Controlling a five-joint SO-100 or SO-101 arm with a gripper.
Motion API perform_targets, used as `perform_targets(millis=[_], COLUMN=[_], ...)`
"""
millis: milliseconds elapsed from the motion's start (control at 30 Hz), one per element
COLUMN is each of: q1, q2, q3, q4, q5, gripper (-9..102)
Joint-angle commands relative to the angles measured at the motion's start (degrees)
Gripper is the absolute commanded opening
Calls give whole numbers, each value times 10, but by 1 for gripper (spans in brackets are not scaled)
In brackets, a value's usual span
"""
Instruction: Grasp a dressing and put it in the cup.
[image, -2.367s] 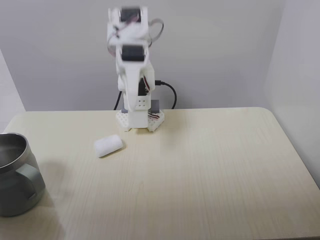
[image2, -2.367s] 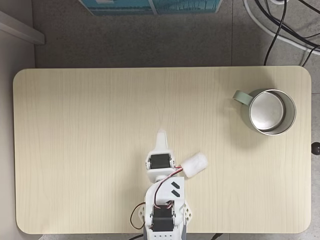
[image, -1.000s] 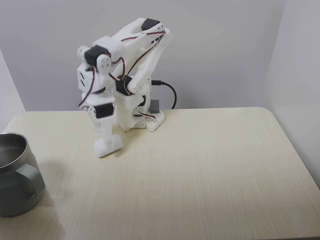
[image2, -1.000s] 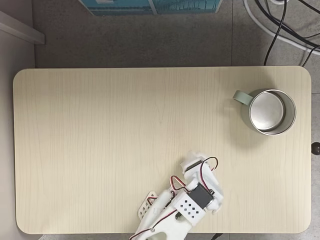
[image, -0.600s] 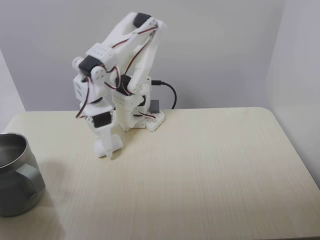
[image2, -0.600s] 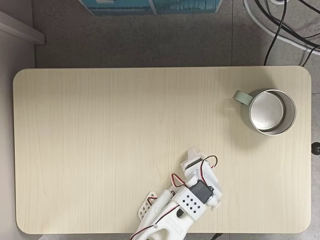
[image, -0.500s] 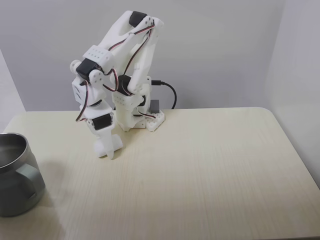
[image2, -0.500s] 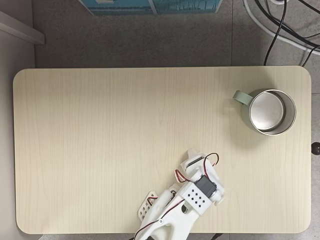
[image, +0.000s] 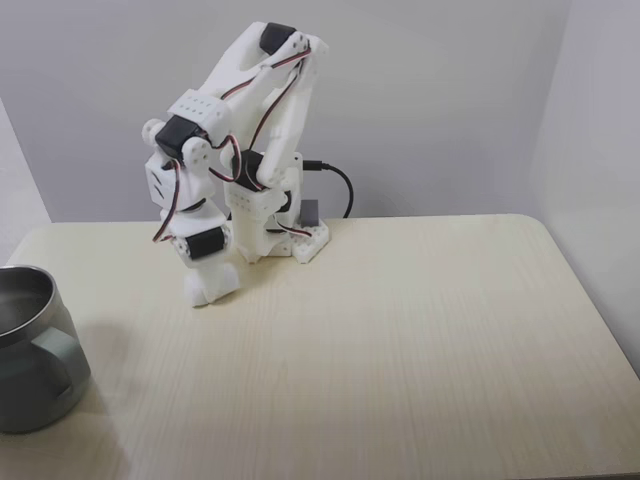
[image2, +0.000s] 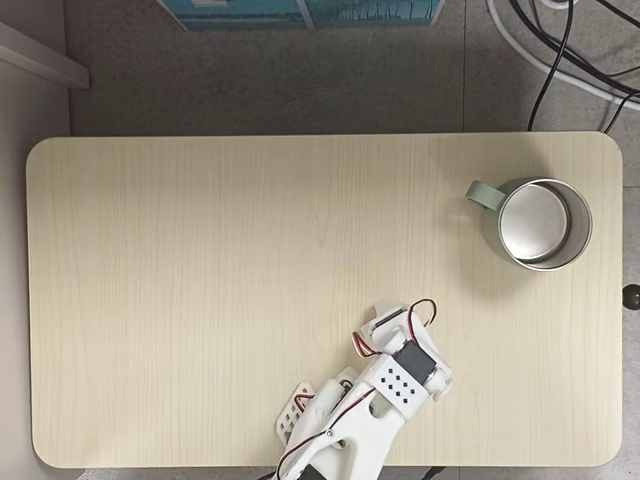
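Observation:
In a fixed view from the front, my gripper (image: 213, 291) points down at the table's back left and is shut on the dressing (image: 211, 282), a small white soft roll that sits low against the tabletop. In a fixed view from above, the arm covers the dressing, and the gripper (image2: 385, 321) is just below and right of the table's centre. The cup (image: 35, 375), a grey-green metal mug with a shiny steel inside, stands at the front left, well apart from the gripper. From above the cup (image2: 481, 194) is at the upper right, its handle pointing left.
The arm's white base (image: 282, 237) and a black cable (image: 341, 186) sit at the table's back edge. The light wooden table (image: 420, 340) stretches bare to the right. Beyond the table (image2: 200, 250), cables (image2: 560, 55) and a blue box (image2: 300, 10) lie on the floor.
The arm swung from upright down over the dressing. In the last half second the open fingers closed on it, and their tips no longer stick out below it.

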Motion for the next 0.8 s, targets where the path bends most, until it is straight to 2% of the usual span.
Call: perform_targets(millis=[0,267,467,767], q1=[3,-2,-48,-61], q2=[-11,-55,-83,50], q3=[8,6,128,444], q4=[-2,17,168,352], q5=[7,24,58,82], gripper=[0,0,0,0])
